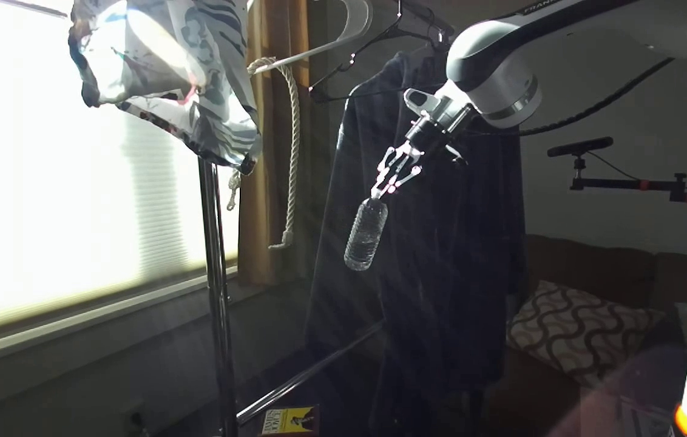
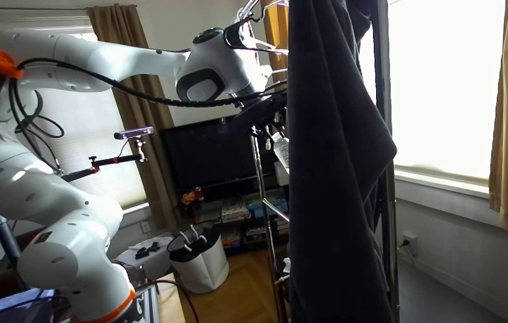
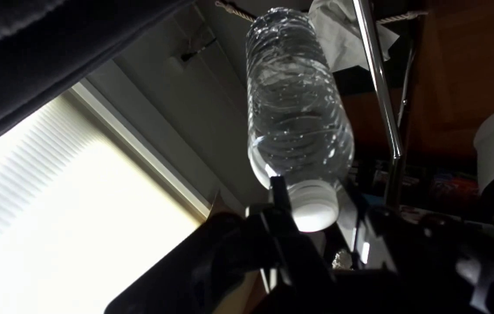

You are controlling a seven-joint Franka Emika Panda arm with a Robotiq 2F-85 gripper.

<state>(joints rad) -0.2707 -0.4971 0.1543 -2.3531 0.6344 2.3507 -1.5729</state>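
A clear plastic bottle (image 1: 366, 235) with a white cap hangs in the air, tilted, cap end up. It also shows in an exterior view (image 2: 282, 149), partly hidden by dark cloth, and in the wrist view (image 3: 297, 100). My gripper (image 1: 377, 190) is shut on the bottle's cap end; in the wrist view its dark fingers (image 3: 312, 194) stand on both sides of the cap. A long dark garment (image 1: 422, 243) hangs behind the bottle and gripper. It also hangs close in an exterior view (image 2: 335, 188), hiding part of the gripper.
A chrome rack pole (image 1: 216, 291) stands near the window (image 1: 76, 230). A patterned shiny item (image 1: 173, 79), a white hanger (image 1: 319, 48), a black hanger (image 1: 352, 59) and a rope (image 1: 294, 158) hang above. A camera arm (image 1: 629, 184) and a white basket (image 2: 202, 267) are farther off.
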